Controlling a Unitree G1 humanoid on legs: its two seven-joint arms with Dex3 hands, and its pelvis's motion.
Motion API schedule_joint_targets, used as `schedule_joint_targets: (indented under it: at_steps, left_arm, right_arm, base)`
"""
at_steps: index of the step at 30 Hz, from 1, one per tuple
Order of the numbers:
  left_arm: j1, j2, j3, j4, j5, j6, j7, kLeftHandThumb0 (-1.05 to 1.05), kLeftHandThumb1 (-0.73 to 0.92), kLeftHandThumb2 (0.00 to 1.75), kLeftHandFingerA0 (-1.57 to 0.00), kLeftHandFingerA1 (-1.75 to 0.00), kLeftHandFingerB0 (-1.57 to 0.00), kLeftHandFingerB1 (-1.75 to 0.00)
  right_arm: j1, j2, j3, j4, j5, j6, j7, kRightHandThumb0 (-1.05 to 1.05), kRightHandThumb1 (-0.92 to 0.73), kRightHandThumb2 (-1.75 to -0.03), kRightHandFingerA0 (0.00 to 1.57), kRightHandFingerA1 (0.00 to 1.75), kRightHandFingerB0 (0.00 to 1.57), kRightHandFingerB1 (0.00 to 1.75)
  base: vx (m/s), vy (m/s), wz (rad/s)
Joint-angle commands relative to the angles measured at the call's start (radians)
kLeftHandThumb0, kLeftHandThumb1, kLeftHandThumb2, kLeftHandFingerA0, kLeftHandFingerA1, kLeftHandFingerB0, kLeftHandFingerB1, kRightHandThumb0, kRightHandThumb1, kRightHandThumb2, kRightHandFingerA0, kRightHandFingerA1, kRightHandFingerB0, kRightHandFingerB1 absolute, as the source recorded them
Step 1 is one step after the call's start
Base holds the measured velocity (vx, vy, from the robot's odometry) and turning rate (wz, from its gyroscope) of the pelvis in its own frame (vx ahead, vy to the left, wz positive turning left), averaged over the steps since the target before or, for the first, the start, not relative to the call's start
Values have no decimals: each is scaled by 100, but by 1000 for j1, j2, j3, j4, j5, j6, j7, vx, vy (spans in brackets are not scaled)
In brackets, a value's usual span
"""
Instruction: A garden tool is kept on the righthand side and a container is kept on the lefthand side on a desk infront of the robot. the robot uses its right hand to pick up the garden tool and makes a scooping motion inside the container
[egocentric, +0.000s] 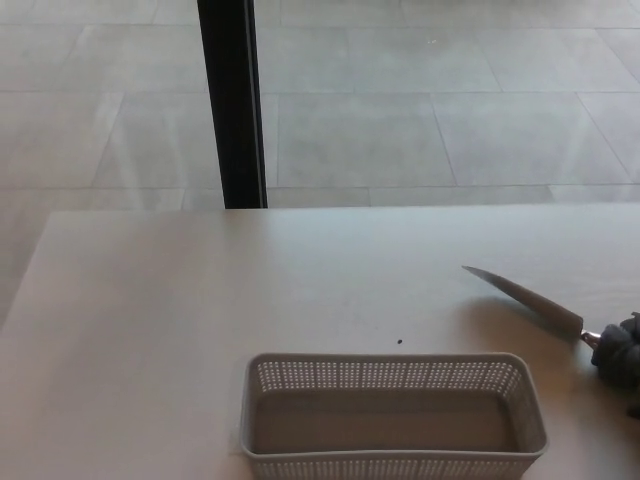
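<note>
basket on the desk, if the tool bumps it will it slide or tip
The basket looks like thin perforated plastic with nothing inside, so it is probably light and would slide on the smooth desk. It is low and wide, so tipping seems unlikely. Its mesh walls may flex a little if pressed.

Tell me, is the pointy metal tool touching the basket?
Apart. In the head view, the garden tool lies on the table behind and to the right of the basket, with a bare strip of tabletop plainly showing between blade and rim.
</note>
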Motion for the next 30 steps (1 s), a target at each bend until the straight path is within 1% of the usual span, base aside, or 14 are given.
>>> schedule_joint_targets:
  at_steps: [1,3,4,7,10,15,16,18,19,21,23,26,28,30]
  left_arm:
    - [6,12,2,2,-6,-13,-11,-50,67,60,-64,-67,-57,-53]
    - [1,10,1,6,-4,-12,-8,-50,67,60,-62,-64,-58,-52]
    - [-2,8,1,0,-5,-3,0,-51,66,60,-63,-65,-57,-51]
    - [-3,9,-5,3,1,-3,0,-51,66,60,-63,-64,-56,-50]
    - [-6,8,-12,12,9,-2,7,-52,66,60,-64,-62,-55,-49]
    - [-3,13,-17,5,8,-6,-8,-52,67,60,-58,-59,-53,-48]
    - [-3,14,-21,3,11,-9,-7,-53,67,61,-58,-59,-53,-48]
    - [-4,13,-21,7,11,-11,-7,-52,67,60,-59,-59,-54,-49]
    - [-5,14,-24,8,13,-9,-7,-52,68,61,-57,-60,-51,-49]
    - [-10,17,-21,8,8,-3,-10,-52,67,60,-57,-61,-51,-49]
    - [-15,20,-26,7,14,-3,-6,-52,67,60,-60,-60,-52,-49]
    - [-16,20,-28,7,16,-10,-1,-52,68,60,-62,-61,-55,-49]
    - [-21,23,-18,7,5,0,-7,-52,67,60,-60,-62,-53,-49]
    - [-25,25,-17,7,4,1,-9,-52,67,60,-59,-61,-53,-48]
  right_arm:
    - [93,26,147,69,-220,170,-35,-42,-72,-61,56,96,19,34]
    - [90,26,162,76,-235,176,-43,-40,-72,-61,63,112,32,34]
    - [95,27,198,82,-270,179,-45,-41,-69,-60,75,103,58,44]
    - [101,32,222,87,-293,189,-70,-43,-73,-61,69,107,55,46]
    - [111,37,241,90,-308,192,-97,-41,-73,-65,71,131,54,49]
    - [190,42,186,101,-273,76,-381,-36,-65,-61,79,167,78,79]
    - [203,44,172,108,-263,56,-424,-37,-64,-63,80,164,78,73]
    - [214,48,160,121,-257,32,-471,-37,-73,-61,80,165,76,85]
    - [225,52,142,129,-241,10,-512,-36,-81,-68,82,170,73,118]
    - [256,62,88,152,-195,-56,-621,-35,-84,-71,82,174,66,144]
    - [271,65,51,168,-169,-107,-678,-37,-85,-72,86,175,68,150]
    - [278,43,13,164,-178,-164,-805,-33,-70,-71,98,175,72,141]
    - [261,22,-26,164,-178,-202,-885,-40,-78,-67,87,173,81,98]
    - [251,10,-46,168,-181,-235,-937,-35,-75,-67,89,172,82,99]
  base:
    - [0,0,0]
    - [0,0,0]
    - [0,0,0]
    - [0,0,0]
    - [0,0,0]
    - [0,0,0]
    - [0,0,0]
    - [0,0,0]
    - [0,0,0]
    - [0,0,0]
    - [0,0,0]
    - [0,0,0]
    - [0,0,0]
    - [0,0,0]
